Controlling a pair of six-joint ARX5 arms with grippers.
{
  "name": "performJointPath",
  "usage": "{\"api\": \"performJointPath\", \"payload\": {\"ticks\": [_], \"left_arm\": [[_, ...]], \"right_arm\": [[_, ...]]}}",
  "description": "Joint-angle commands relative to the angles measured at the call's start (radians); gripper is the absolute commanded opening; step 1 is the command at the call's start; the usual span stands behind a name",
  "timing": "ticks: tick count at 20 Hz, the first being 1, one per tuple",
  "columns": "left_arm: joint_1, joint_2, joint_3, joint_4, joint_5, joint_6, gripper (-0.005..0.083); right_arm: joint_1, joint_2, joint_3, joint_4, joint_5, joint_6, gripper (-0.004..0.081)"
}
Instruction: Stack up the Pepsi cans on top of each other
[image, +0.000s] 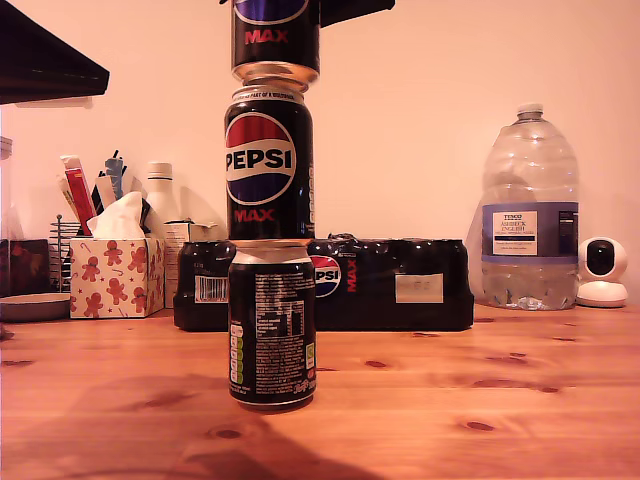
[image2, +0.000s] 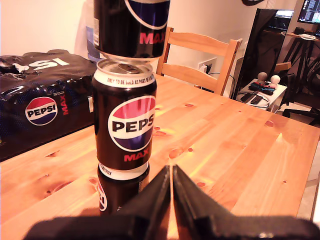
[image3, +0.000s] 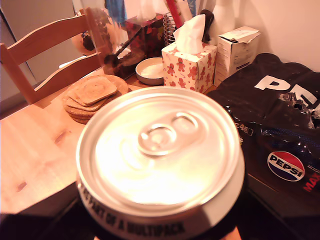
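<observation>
Three black Pepsi cans line up in a column on the wooden table (image: 480, 400). The bottom can (image: 272, 325) stands upright with its nutrition text facing out. On it rests the middle can (image: 268, 165), also upright, logo forward. The top can (image: 275, 40) hangs just over the middle can's rim, a thin gap showing between them. My second gripper (image: 276, 15) is shut on it at the frame's top edge; its wrist view looks down on that can's silver top (image3: 160, 150), which hides the fingers. My first gripper (image2: 170, 182) is shut on nothing, a short way from the middle can (image2: 125, 130).
Behind the column lies a shrink-wrapped black multipack (image: 400, 285). A big clear water bottle (image: 528, 215) and a white camera (image: 602, 272) stand at the exterior view's right. A gingerbread tissue box (image: 115, 275) is at its left. A wooden chair (image2: 200, 55) borders the table.
</observation>
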Motion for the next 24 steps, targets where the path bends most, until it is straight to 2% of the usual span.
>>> {"api": "performJointPath", "payload": {"ticks": [1, 22, 24], "left_arm": [[-0.005, 0.003, -0.021, 0.007, 0.001, -0.002, -0.0023], [-0.005, 0.003, -0.021, -0.013, 0.001, -0.001, -0.0023], [-0.005, 0.003, -0.021, -0.015, 0.001, -0.001, -0.0023]], "right_arm": [[-0.003, 0.008, 0.051, 0.037, -0.002, 0.002, 0.0314], [-0.002, 0.041, 0.051, 0.003, -0.001, 0.001, 0.0315], [-0.002, 0.041, 0.051, 0.004, 0.002, 0.002, 0.0338]]}}
